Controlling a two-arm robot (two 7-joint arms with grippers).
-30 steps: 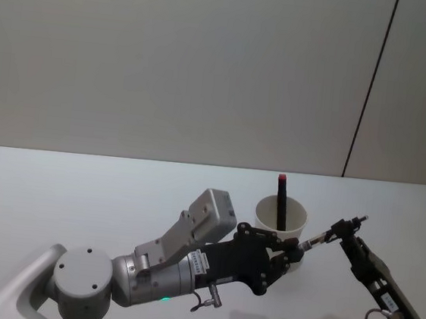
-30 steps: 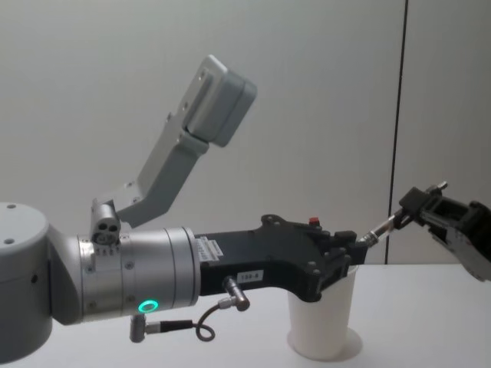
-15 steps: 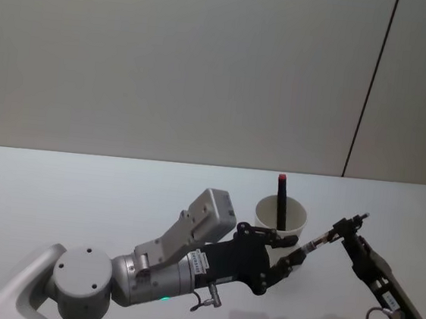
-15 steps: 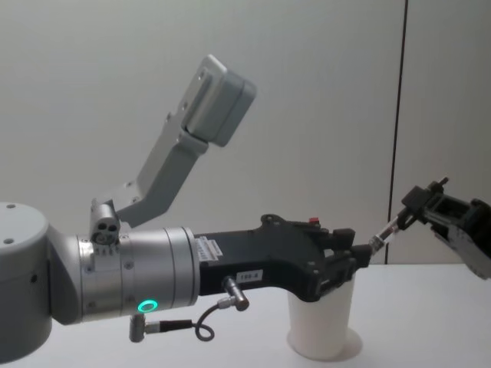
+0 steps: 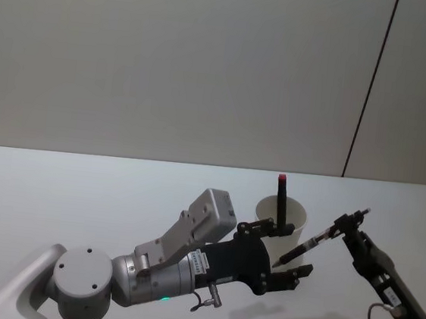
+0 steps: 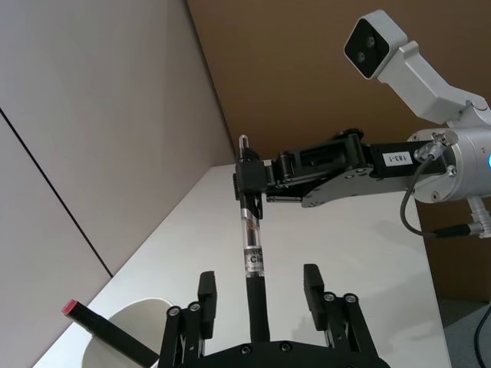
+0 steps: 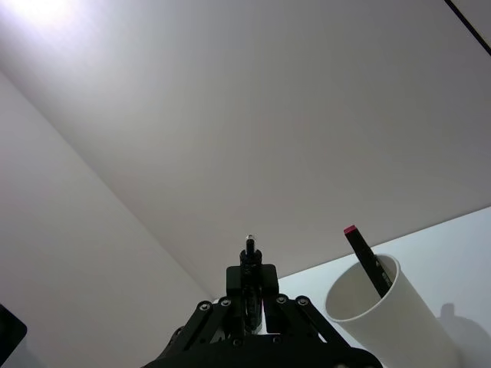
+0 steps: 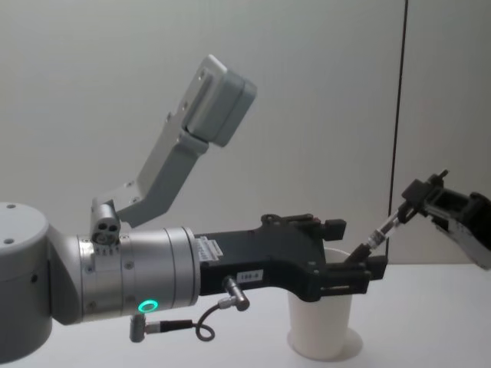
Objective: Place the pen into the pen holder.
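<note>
A dark pen with a clear middle section slants in the air just right of the pen holder, a white paper cup. My right gripper is shut on the pen's upper end. My left gripper is open, its fingers spread on either side of the pen's lower end without touching it. The left wrist view shows the pen running between the open fingers up to the right gripper. In the chest view the pen hangs above the holder.
A second pen with a red cap stands slanted inside the holder, also seen as the red-capped pen in the cup. The white table lies bare on the left. A grey wall rises behind.
My left gripper has opened and let go of the pen's lower end. The right gripper keeps its hold and has drawn slightly up and to the right.
</note>
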